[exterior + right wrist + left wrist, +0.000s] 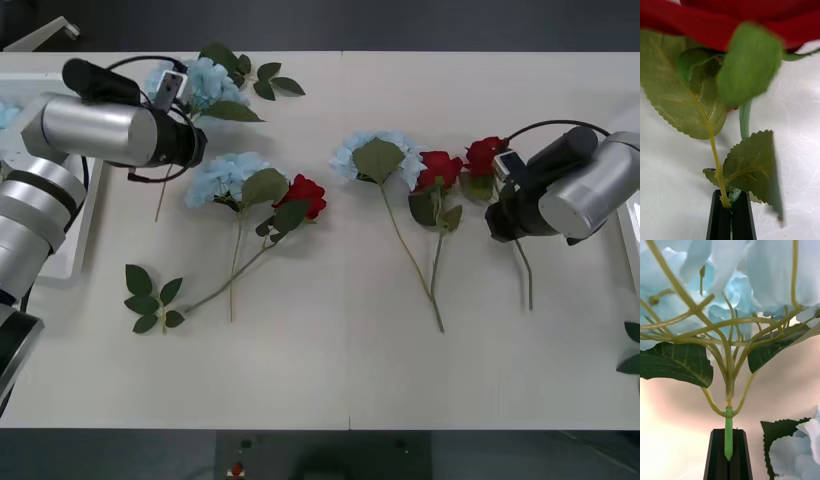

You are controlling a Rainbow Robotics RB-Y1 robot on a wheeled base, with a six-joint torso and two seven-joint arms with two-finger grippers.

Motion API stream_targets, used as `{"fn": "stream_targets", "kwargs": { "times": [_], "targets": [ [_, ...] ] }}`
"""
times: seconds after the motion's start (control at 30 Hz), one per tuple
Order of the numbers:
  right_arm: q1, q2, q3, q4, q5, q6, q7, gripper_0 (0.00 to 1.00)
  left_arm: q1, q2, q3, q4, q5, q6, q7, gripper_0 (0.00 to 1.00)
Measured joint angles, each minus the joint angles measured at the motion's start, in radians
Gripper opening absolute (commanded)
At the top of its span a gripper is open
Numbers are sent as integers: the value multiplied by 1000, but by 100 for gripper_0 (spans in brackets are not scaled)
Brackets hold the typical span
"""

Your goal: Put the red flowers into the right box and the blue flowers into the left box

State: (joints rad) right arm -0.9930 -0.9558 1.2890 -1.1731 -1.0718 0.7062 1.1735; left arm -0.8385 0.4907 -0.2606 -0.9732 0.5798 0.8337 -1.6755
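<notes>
My left gripper (729, 455) is shut on the green stem of a blue flower (752, 281). In the front view that pale blue cluster (205, 82) sits at the table's back left, just beyond my left arm (110, 130). My right gripper (730, 215) is shut on the stem of a red flower (733, 18), whose bloom (485, 155) shows beside my right arm (570, 190). Two more blue flowers (228, 176) (375, 155) and two more red flowers (305, 193) (438, 169) lie mid-table. The left box (75, 245) shows at the left edge, the right box (632, 235) at the right edge.
A loose leaf sprig (150, 296) lies front left and another (268, 80) at the back beside the held blue flower. A leaf (632, 352) pokes in at the right edge. The long stems of the lying flowers point toward the table's front.
</notes>
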Motion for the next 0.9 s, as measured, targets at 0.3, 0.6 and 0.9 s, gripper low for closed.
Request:
{"fn": "stream_targets", "kwargs": {
  "times": [0.3, 0.6, 0.9],
  "targets": [
    [-147, -74, -2, 28, -201, 73, 1, 0, 0, 120, 275, -296, 8, 330, 0, 0],
    [-207, -252, -121, 84, -233, 167, 252, 0, 1, 265, 493, -320, 46, 499, -26, 0],
    [-207, -236, -93, 421, -221, 108, 460, 0, 172, 444, 473, -321, 179, 413, -65, 0]
  ]
}}
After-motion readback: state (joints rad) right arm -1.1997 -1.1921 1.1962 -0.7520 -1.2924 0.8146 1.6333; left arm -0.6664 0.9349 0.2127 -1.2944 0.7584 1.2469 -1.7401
